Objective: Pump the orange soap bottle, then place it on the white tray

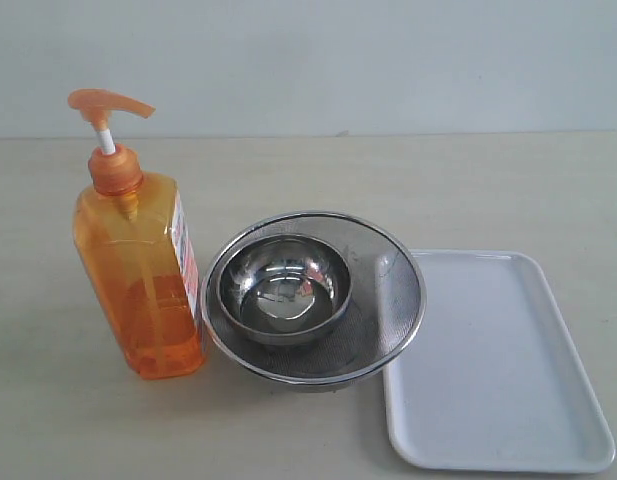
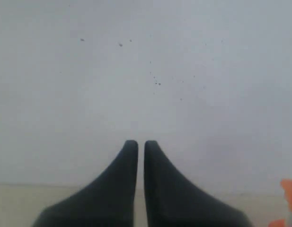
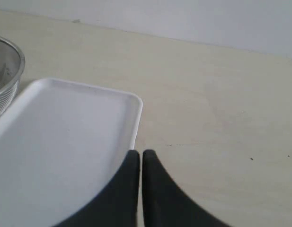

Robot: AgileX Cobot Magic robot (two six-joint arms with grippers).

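Task not started; both arms are sitting outside the exterior view.

My left end effector (image 2: 141, 144) is sitting fully closed, gripping nothing, and facing the blank wall (image 2: 146, 71). Only a sliver of orange is showing at the edge of that view, probably the orange soap bottle (image 1: 140, 275), so I'm reading the left arm as off to one side of it, not over it. My right end effector (image 3: 139, 153) is also closed and empty, hovering over the worktop (image 1: 388, 170) by the rim of the white tray (image 1: 498, 360).

The bottle is standing upright at the left of the exterior view; its pump head (image 1: 108, 104) is riding high on the stem, the spout pointing toward the mesh strainer (image 1: 388, 290) with the steel bowl (image 1: 284, 285) nesting inside. I'm guessing the bowl is there to catch the soap; the spout isn't reaching over it. The bottle is sitting just beside the strainer rim; whether they are touching, I can't tell.

The tray is lying bare on the right, with the strainer meeting or overlapping its left edge; I'm treating it as the drop zone.

Closed tips are suiting the pump press; I'm expecting to push straight down with the left, then open wide for the body. I'm watching two risks: the tall bottle tipping under an off-centre push, and clipping the strainer while carrying across.
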